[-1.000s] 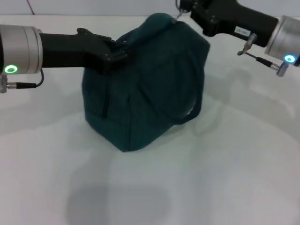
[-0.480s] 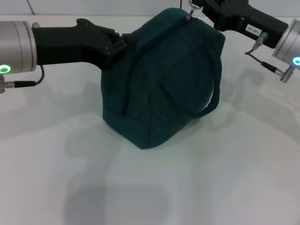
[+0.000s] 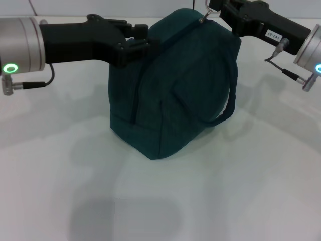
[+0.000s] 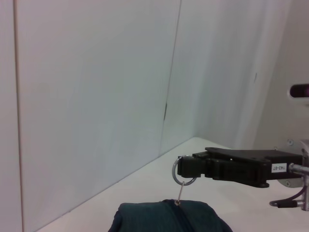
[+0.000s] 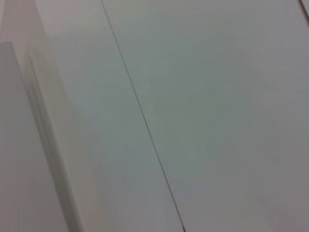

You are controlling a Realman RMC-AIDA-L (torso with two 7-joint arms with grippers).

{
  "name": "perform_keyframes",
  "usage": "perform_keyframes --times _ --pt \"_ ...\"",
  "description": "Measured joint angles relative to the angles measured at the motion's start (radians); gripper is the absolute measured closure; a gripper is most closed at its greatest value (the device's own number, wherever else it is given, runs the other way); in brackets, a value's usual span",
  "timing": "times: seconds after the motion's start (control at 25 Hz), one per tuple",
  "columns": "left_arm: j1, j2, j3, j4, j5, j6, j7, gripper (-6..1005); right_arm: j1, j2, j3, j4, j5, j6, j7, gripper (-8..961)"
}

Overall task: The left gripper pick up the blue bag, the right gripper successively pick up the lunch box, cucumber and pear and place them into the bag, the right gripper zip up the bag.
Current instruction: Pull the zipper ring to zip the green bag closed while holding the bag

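The blue bag (image 3: 175,85) stands upright on the white table, its top seam closed and one loop handle hanging down its front. My left gripper (image 3: 139,38) is at the bag's upper left corner, fingers slightly apart on either side of the fabric edge. My right gripper (image 3: 214,11) is at the bag's upper right end, shut on the ring zipper pull (image 3: 210,13). The left wrist view shows the bag's top (image 4: 169,220), the ring zipper pull (image 4: 184,172) and the right gripper (image 4: 186,166) pinching it. The lunch box, cucumber and pear are out of view.
The white table (image 3: 200,201) stretches around the bag toward the front. A pale wall (image 4: 96,96) rises behind the table. The right wrist view shows only that wall. Cables hang from both wrists.
The bag slid right with the right arm, then stopped. Since half a second ago the left gripper rose slightly and its fingers came closer together. The right gripper kept hold of the ring.
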Motion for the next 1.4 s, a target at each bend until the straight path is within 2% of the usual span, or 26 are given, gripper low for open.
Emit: perform_keyframes --times 0.56,0.96,1.4 --pt "-0.016 0.003 0.109 -0.044 0.019 -0.087 0.06 212 -0.003 -0.002 0.0 0.0 -0.001 -0.001 -0.004 938" --pt "-0.019 0.001 0.116 -0.09 0.052 -0.149 0.062 120 0.0 -0.002 0.0 0.001 -0.008 -0.002 -0.005 938" --pt "-0.025 0.003 0.124 -0.126 0.052 -0.156 0.067 115 0.0 -0.002 0.0 0.0 -0.009 0.001 -0.006 938"
